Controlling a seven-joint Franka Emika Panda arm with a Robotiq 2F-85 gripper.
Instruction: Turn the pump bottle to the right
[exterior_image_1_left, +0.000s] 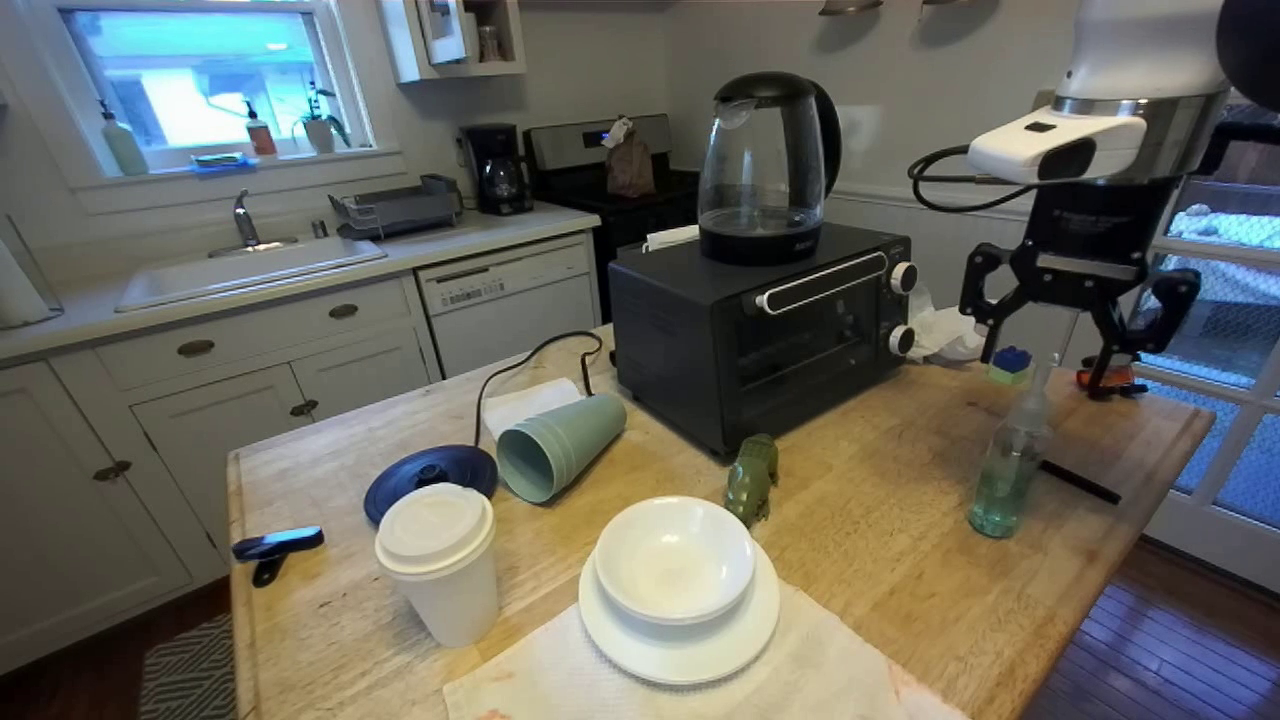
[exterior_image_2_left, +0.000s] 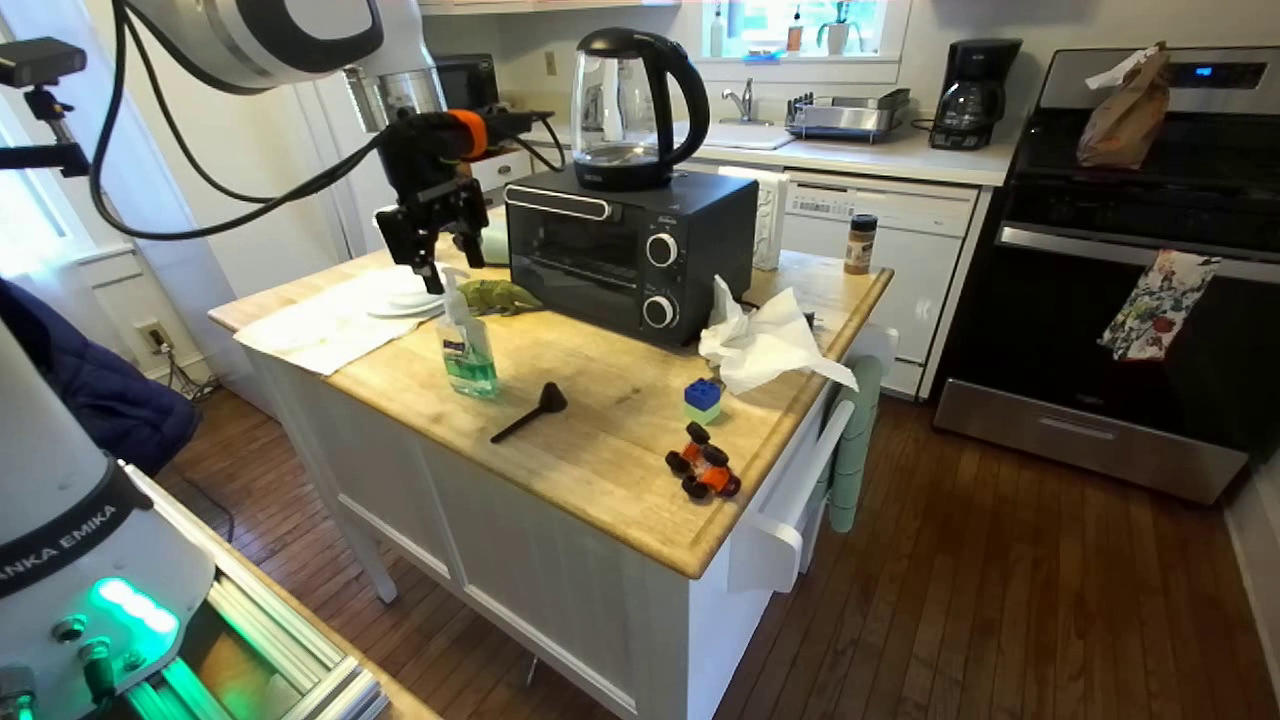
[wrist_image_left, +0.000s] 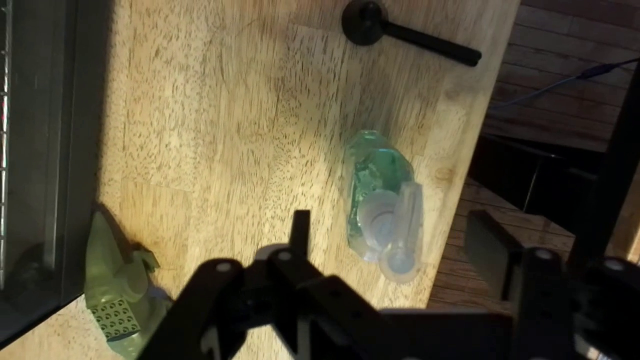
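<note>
The pump bottle stands upright on the wooden table, translucent with pale-green liquid. It shows in both exterior views (exterior_image_1_left: 1003, 482) (exterior_image_2_left: 468, 360), with its labelled broad face in one of them. In the wrist view the pump bottle (wrist_image_left: 382, 167) is seen from above, its pale nozzle pointing toward the top of the picture. My gripper (exterior_image_1_left: 1047, 370) is open and points down over the pump top. In the wrist view the gripper (wrist_image_left: 390, 222) has a finger on each side of the pump, apart from it. In an exterior view the gripper (exterior_image_2_left: 453, 273) is at pump-top height.
The table edge (wrist_image_left: 462, 200) runs close beside the bottle. A black brush-like tool (exterior_image_2_left: 530, 412) lies near it. A green toy animal (exterior_image_1_left: 750, 480), white dishes (exterior_image_1_left: 680, 640) and a black toaster oven (exterior_image_2_left: 580, 250) bearing a glass kettle (exterior_image_2_left: 620, 110) stand around. A blue-green block (exterior_image_2_left: 702, 400) and orange toy car (exterior_image_2_left: 705, 468) lie farther off.
</note>
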